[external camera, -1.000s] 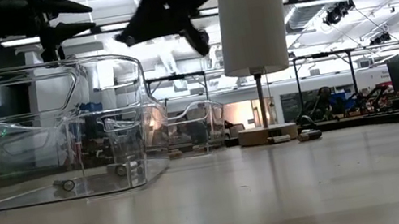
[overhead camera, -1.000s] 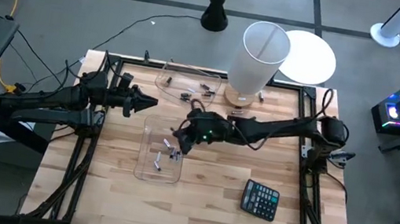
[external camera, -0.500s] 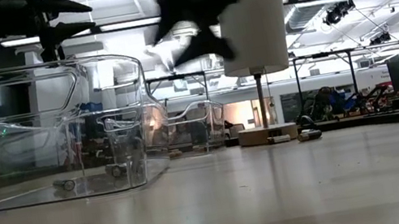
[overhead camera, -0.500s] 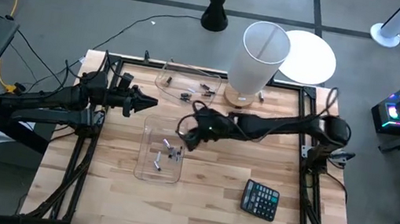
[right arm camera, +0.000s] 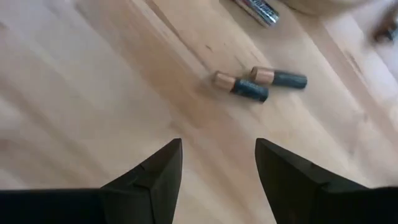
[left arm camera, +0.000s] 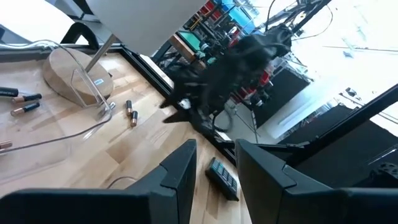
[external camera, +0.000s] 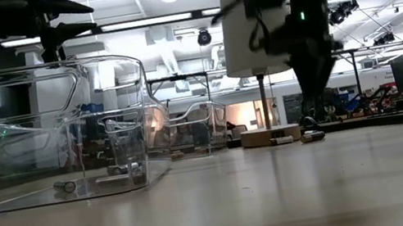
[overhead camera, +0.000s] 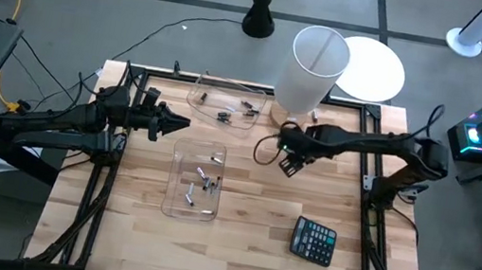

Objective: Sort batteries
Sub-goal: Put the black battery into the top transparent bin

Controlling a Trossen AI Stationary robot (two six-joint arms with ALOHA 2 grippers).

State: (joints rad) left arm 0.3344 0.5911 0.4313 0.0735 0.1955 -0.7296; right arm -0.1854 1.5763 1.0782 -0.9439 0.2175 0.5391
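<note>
Two batteries (right arm camera: 260,83) lie on the bench beside the lamp base (overhead camera: 287,118) as the right claw (overhead camera: 290,164), wide and empty, hovers nearby, likely lining up its next pick; the left claw (overhead camera: 183,124) waits open.

desk (overhead camera: 244,241): pale wood planks, smooth, satin
bins (overhead camera: 194,181): clear glossy plastic
batteries (right arm camera: 260,83): dark matt jackets, coppery metal ends
calculator (overhead camera: 313,240): black matt plastic
</note>
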